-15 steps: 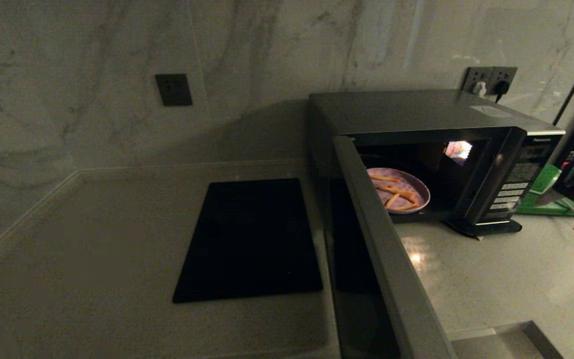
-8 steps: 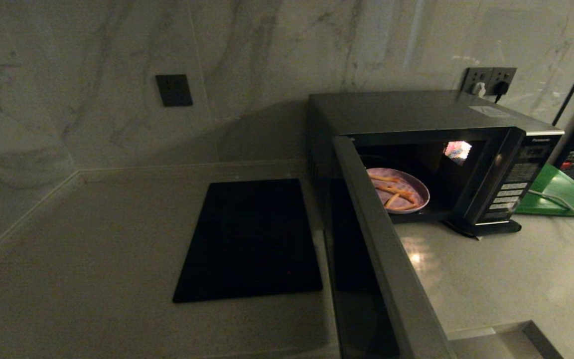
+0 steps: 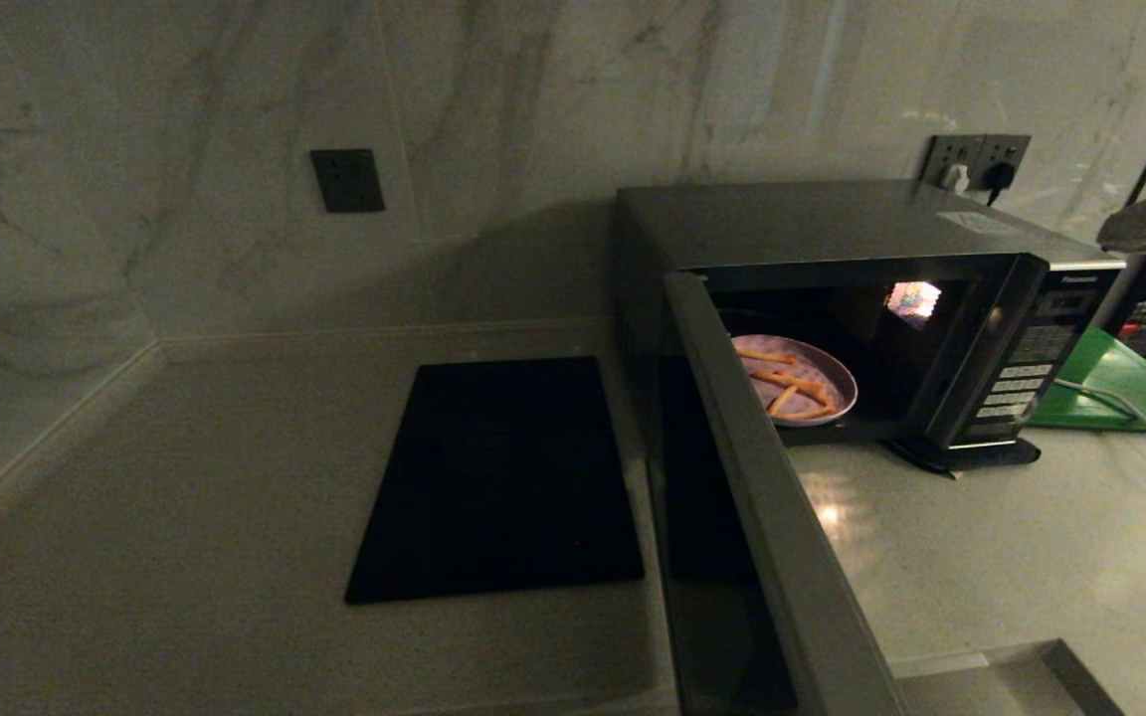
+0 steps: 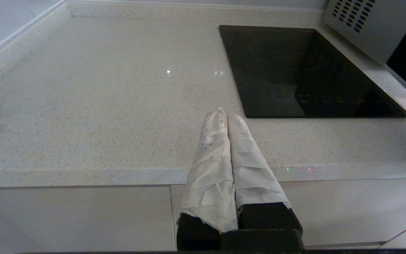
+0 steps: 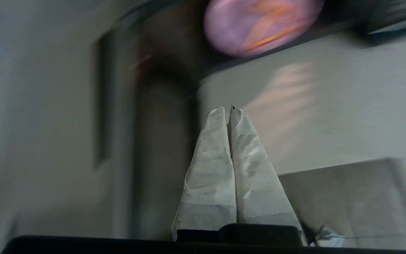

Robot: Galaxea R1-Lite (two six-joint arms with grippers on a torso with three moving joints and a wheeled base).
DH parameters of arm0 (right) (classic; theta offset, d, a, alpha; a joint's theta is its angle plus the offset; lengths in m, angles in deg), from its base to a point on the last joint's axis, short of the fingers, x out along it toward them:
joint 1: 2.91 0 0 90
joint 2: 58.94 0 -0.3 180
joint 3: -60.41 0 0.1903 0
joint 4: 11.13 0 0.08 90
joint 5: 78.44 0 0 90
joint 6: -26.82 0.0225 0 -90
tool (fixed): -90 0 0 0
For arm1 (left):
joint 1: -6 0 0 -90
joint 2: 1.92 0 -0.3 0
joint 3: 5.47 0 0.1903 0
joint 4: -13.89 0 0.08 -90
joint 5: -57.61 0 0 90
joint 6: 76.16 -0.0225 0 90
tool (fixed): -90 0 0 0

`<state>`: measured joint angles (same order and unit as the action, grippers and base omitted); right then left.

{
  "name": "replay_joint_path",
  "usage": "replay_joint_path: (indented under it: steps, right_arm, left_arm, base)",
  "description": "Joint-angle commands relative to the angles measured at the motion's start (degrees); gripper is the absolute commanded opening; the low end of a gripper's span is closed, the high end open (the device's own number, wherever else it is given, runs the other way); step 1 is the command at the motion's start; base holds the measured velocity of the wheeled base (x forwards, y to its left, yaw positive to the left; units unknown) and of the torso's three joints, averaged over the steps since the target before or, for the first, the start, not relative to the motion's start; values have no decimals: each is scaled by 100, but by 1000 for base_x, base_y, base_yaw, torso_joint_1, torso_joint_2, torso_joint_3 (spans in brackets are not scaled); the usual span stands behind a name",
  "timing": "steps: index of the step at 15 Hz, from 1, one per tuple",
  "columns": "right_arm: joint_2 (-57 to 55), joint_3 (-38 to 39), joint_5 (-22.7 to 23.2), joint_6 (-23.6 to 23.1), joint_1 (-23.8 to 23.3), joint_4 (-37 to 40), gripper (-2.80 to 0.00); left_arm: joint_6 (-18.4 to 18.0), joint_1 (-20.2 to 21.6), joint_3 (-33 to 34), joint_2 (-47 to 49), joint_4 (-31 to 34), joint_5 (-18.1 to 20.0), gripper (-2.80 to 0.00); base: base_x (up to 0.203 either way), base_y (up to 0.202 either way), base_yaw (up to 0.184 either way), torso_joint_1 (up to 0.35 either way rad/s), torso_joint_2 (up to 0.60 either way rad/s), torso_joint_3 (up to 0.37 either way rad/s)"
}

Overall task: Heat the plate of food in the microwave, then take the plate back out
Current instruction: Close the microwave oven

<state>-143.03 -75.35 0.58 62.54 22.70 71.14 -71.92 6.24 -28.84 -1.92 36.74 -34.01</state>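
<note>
Standing on the pale speckled surface (image 3: 185, 497), toward its right rear corner against the marble wall (image 3: 185, 119), is the microwave (image 3: 832, 229), silver-grey, door (image 3: 772, 517) swung fully open toward the front edge. Cavity lit. Button panel (image 3: 1021, 373) on the right side of the oven front.

Flat black rectangular panel (image 3: 503, 477) set into the surface just beside the microwave, on its left; in the left wrist view the same panel (image 4: 305, 70) lies next to the vented oven side.

Green board (image 3: 1120, 388) on the surface at the right edge, beside the microwave, a white cable (image 3: 1110, 403) lying across it. Dark wall outlet (image 3: 346, 179) on the marble well left of the oven; a second outlet (image 3: 976, 159) with plugs behind its top right corner.

Plate of food (image 3: 797, 380) (image 5: 259, 24): lavender, round, sitting inside the microwave cavity on its floor, a few orange-tan sticks on it. Right wrist view shows it blurred, ahead of the fingers.

Left gripper (image 4: 226, 114): parked over the front edge of the surface, left of the black panel, cloth-wrapped fingers pressed together, nothing between them.

Right gripper (image 5: 227, 111): out in front of the open oven, apart from the plate, wrapped fingers closed tip to tip, holding nothing.
</note>
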Motion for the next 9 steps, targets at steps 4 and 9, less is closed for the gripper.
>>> replay_joint_path:
  steps: [4, 9]
  right_arm:
    - [-180, -161, 941, 35, 1219, 42, -280]
    - [-530, -161, 1549, 35, 1840, 263, -280]
  left_arm:
    - [6, 2, 0, 9, -2, -5, -280]
    - [6, 2, 0, 9, -2, -5, -280]
  base:
    - [0, 0, 0, 0, 0, 0]
    - [0, 0, 0, 0, 0, 0]
